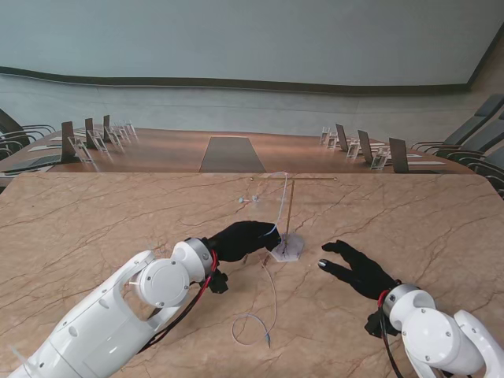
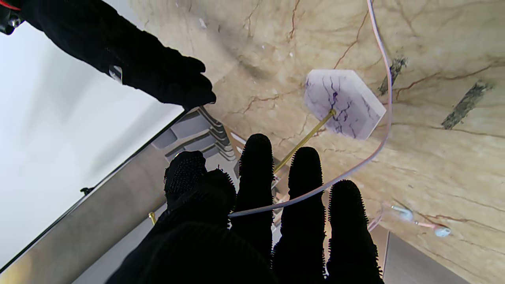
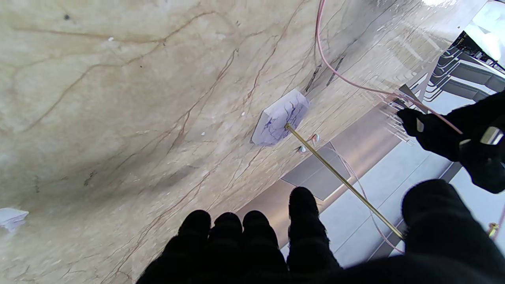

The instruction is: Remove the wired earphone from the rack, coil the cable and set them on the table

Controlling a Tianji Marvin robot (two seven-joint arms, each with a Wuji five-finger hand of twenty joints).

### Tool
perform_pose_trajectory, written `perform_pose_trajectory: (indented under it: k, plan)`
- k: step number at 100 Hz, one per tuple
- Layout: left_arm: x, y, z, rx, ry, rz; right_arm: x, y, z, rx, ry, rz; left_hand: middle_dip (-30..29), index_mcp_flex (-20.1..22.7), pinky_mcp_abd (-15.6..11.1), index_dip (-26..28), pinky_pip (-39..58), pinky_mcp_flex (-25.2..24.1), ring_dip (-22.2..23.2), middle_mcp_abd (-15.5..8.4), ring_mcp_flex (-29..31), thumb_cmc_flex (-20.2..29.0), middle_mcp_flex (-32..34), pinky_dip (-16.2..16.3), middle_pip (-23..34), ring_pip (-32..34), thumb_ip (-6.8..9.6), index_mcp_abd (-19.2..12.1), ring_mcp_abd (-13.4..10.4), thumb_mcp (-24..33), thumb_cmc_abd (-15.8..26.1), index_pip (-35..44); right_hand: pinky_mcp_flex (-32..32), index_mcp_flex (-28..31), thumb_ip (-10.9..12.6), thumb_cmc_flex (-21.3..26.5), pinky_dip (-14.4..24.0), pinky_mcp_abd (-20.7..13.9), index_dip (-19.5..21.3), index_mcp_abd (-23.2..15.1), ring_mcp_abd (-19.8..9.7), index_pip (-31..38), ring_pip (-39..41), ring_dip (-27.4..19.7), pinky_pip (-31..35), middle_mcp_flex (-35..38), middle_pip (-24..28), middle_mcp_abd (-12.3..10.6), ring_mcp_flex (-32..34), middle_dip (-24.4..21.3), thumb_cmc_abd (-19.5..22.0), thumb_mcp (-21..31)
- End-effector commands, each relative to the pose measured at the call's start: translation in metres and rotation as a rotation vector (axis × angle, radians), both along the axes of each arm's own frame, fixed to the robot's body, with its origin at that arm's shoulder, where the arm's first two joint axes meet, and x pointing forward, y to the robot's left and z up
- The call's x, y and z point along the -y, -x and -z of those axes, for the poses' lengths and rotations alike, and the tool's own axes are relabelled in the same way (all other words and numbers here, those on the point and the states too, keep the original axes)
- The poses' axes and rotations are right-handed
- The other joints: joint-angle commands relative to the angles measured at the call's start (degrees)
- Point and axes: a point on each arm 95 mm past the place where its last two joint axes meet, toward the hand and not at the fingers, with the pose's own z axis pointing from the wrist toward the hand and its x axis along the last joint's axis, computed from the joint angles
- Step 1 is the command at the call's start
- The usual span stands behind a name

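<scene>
The rack is a thin gold T-shaped pole on a white marbled hexagonal base in the middle of the table. The pale earphone cable hangs from its crossbar. It trails toward me to a loose loop and the plug. Two earbuds show left of the pole, also in the left wrist view. My left hand, black-gloved, is at the base's left side, thumb pinching the cable against its fingers. My right hand hovers right of the base, fingers spread, holding nothing.
The marble table's far edge lies just behind the rack. Beyond it stands a long wooden conference table with chairs and small stands on both sides. A small white scrap lies on the table in the right wrist view.
</scene>
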Motion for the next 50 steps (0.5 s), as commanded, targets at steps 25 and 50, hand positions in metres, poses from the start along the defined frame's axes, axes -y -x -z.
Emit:
perform_pose_trajectory:
  k: [25,50]
  plan:
    - [0.007,0.014,0.018,-0.051,-0.021,0.011,-0.009,0.001,-0.003,0.0,0.001,-0.017,0.21,2.27,-0.61,4.76,9.33,0.26,1.39,-0.66,-1.66,3.2,-0.94,6.52,1.41,1.58,-0.47,1.7,-0.81,0.27,3.68,3.27,-4.24,-1.72,-0.31,2.38,11.41,3.75,-4.33,-0.45,5.32,1.98,3.51,10.93,10.31,0.18,3.1,2.56,-1.59,-0.45,1.62,-2.37]
    - [0.01,0.02,0.026,-0.081,-0.026,0.023,-0.012,0.0,-0.005,0.015,0.014,-0.038,0.83,1.94,-1.17,5.59,21.43,1.59,13.29,0.19,-2.06,3.19,-1.4,17.49,3.26,13.02,-0.41,2.24,1.33,0.46,3.99,3.21,-1.2,-1.83,-0.2,2.47,14.21,10.0,-4.43,-0.08,11.1,4.51,15.95,14.21,16.88,0.95,12.37,5.93,-0.17,2.08,1.13,-1.74]
